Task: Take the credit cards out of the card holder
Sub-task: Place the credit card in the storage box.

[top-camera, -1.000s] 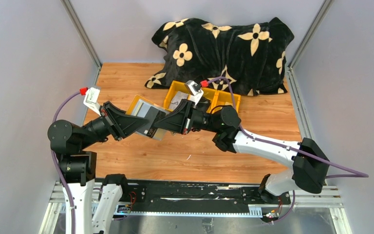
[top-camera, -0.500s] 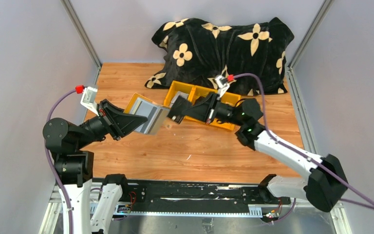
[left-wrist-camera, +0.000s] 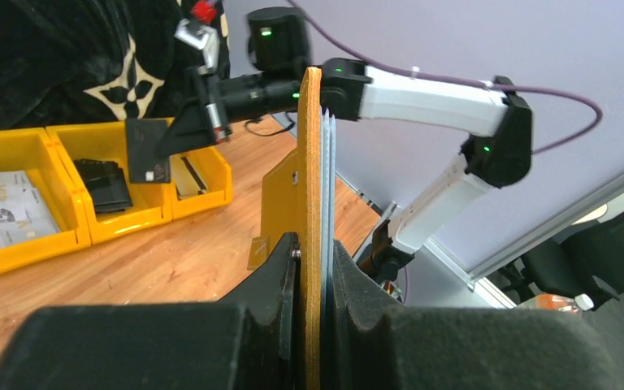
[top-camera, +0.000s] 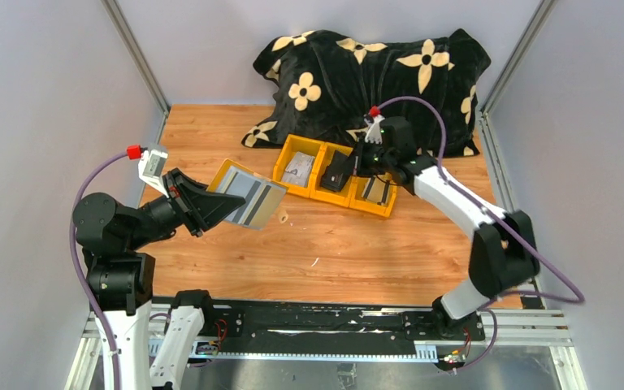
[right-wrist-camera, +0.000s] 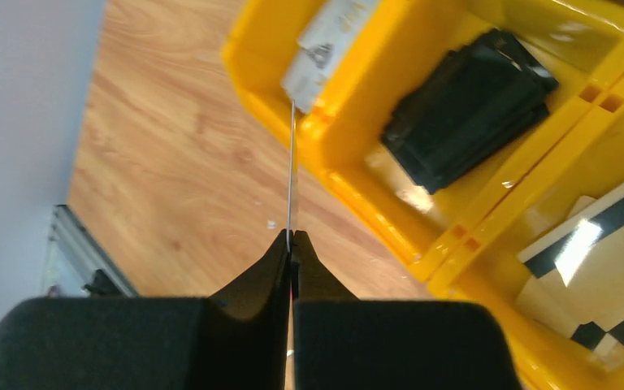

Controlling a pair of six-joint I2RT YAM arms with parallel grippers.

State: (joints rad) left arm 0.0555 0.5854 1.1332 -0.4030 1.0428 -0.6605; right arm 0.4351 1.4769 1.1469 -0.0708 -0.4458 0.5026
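Note:
My left gripper (top-camera: 214,207) is shut on the mustard-yellow card holder (top-camera: 250,199) and holds it open above the table, grey sleeves facing up. In the left wrist view the card holder (left-wrist-camera: 314,162) stands edge-on between the jaws of the left gripper (left-wrist-camera: 314,253). My right gripper (top-camera: 337,172) hovers over the yellow bin (top-camera: 318,193), shut on one thin credit card (right-wrist-camera: 291,171) that shows edge-on beyond the right gripper (right-wrist-camera: 291,240). More credit cards (right-wrist-camera: 325,36) lie in the bin's left compartment.
The bin's middle compartment holds a stack of black cards; its right one holds cards with dark stripes (right-wrist-camera: 593,236). A black blanket with cream flowers (top-camera: 374,77) is heaped at the back. Grey walls close in both sides.
My right gripper has pulled away from the card holder and swung back and right over the bin with a card. The left gripper has stayed in place, still holding the holder.

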